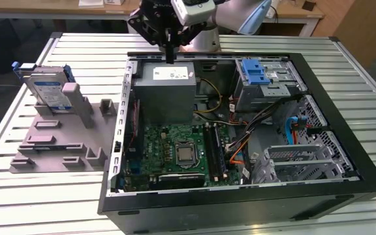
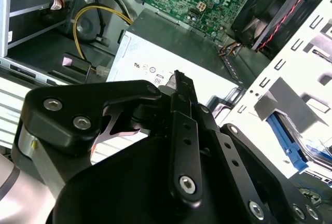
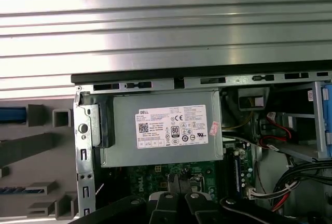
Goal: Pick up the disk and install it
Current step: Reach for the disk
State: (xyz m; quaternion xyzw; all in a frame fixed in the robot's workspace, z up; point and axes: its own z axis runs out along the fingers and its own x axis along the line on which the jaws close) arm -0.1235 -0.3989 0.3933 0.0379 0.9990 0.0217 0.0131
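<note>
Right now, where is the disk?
The disk stands upright in the grey holder at the exterior view's left, beside the open computer case.

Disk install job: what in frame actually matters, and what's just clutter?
Job:
- disk, upright in grey stand
- pincer
- open computer case

Just there:
- power supply, nearest the pincer
- motherboard
- cables

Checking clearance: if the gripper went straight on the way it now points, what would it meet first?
Probably the grey power supply box with the white sticker, just below the gripper; depth is unclear.
</note>
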